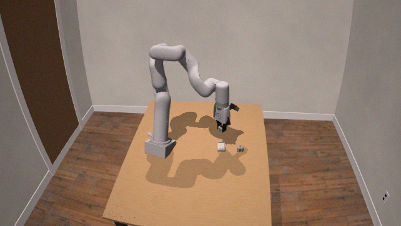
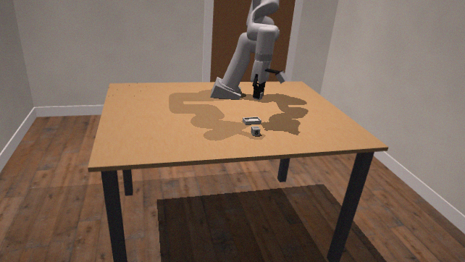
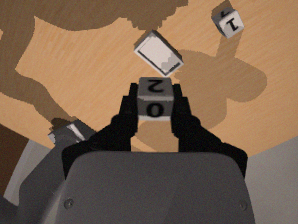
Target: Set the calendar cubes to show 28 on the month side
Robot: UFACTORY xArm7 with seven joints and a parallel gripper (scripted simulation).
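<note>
My gripper (image 3: 154, 94) is shut on a grey number cube (image 3: 156, 98) and holds it in the air above the table. The cube shows a 0 on the face toward the wrist camera and a 2 on its top face. In the top view the gripper (image 1: 221, 128) hangs a little behind the tray. The small grey tray (image 1: 221, 146) lies flat on the table and is empty; it also shows in the exterior view (image 2: 251, 120) and in the wrist view (image 3: 158, 52). The second cube (image 1: 240, 148) stands on the table beside the tray, outside it, also in the exterior view (image 2: 256, 131) and the wrist view (image 3: 228, 22).
The arm's base (image 1: 159, 147) stands on the table left of the tray. The table's right edge (image 1: 265, 150) is close to the loose cube.
</note>
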